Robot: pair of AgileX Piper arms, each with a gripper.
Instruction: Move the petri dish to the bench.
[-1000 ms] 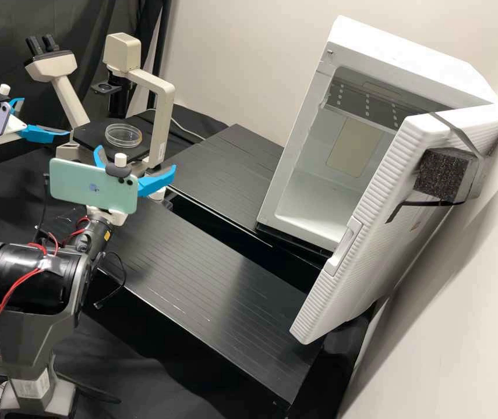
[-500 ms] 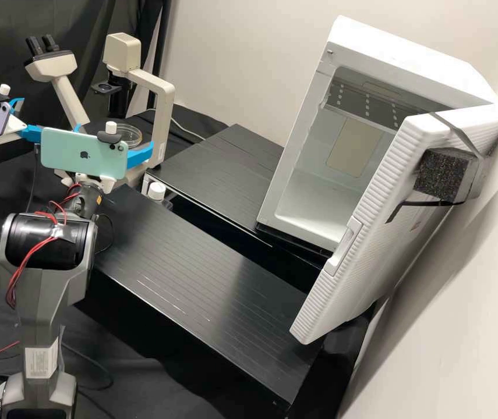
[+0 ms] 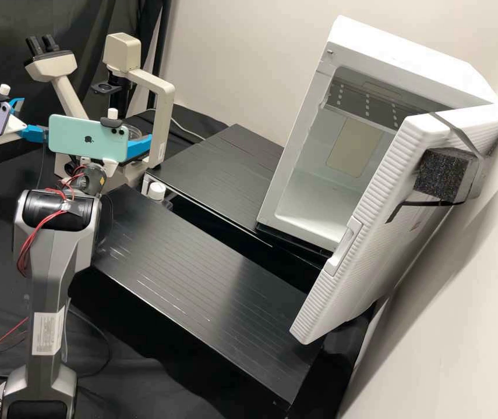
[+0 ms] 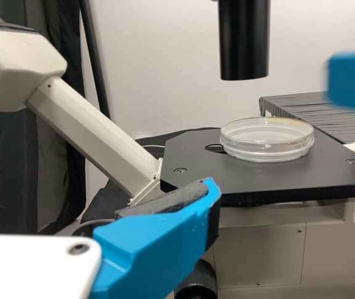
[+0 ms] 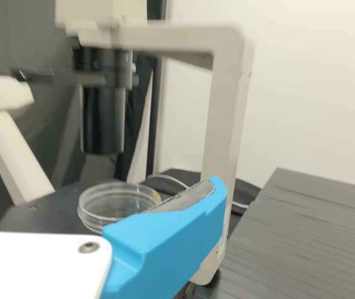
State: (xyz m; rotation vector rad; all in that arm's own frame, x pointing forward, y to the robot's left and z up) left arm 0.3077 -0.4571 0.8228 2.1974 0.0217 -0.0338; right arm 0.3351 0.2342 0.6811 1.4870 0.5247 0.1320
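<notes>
Hovering near the petri dish (image 4: 266,148), left end effector (image 3: 38,119) and right end effector (image 3: 138,146) both gape wide.

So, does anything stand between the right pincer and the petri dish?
Nothing visible stands between the right pincer and the petri dish. The microscope's pale upright rises beside the dish, and its black tube hangs above.

Microscope (image 3: 163,110), open white cabinet (image 3: 400,55), perhaps a bottle (image 3: 156,191)

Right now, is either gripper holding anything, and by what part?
No, nothing is held. The petri dish rests on the microscope stage, with neither the left gripper nor the right gripper gripping it.
</notes>
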